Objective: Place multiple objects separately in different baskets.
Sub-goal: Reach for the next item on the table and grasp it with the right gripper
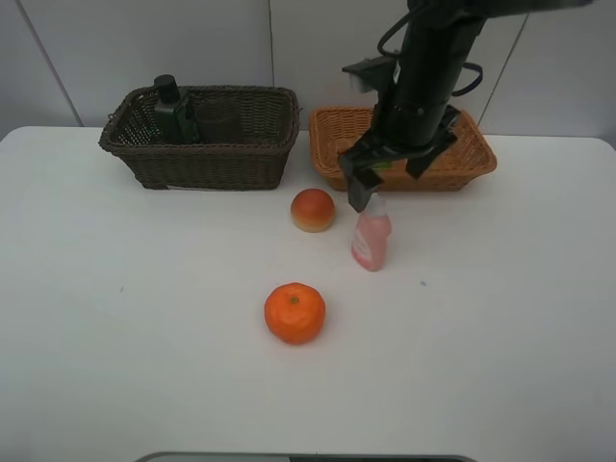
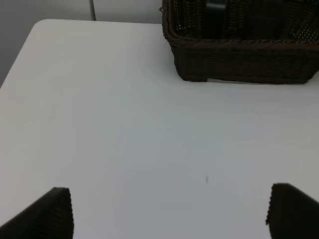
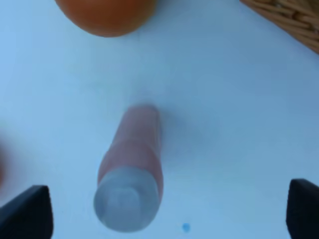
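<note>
Front of the white table (image 1: 115, 337), and here's the orange (image 1: 295, 313), sitting alone, nearer the camera than the small pink bottle (image 1: 371, 241) and off to that bottle's left, well apart from it. The pink bottle itself stands upright on the table, white cap on top. The red-orange peach-like fruit (image 1: 313, 210) is just beside it on the left and a touch farther back, not touching. Directly above the pink bottle's cap hangs the right gripper (image 1: 385, 185), jaws spread wide, one finger either side of the cap and gripping nothing; the wrist view looks straight down on the cap between the two fingertips. Right behind the pink bottle is the orange-tan basket (image 1: 332, 144), partly hidden by the arm. Left gripper (image 2: 169, 211) is also wide open, empty, over bare table in front of the dark brown basket (image 1: 202, 168); its place relative to the pink bottle I can't tell. That dark basket is farther back and well left of the pink bottle, with the dark green-black bottle (image 1: 173, 111) standing inside at its left end.
</note>
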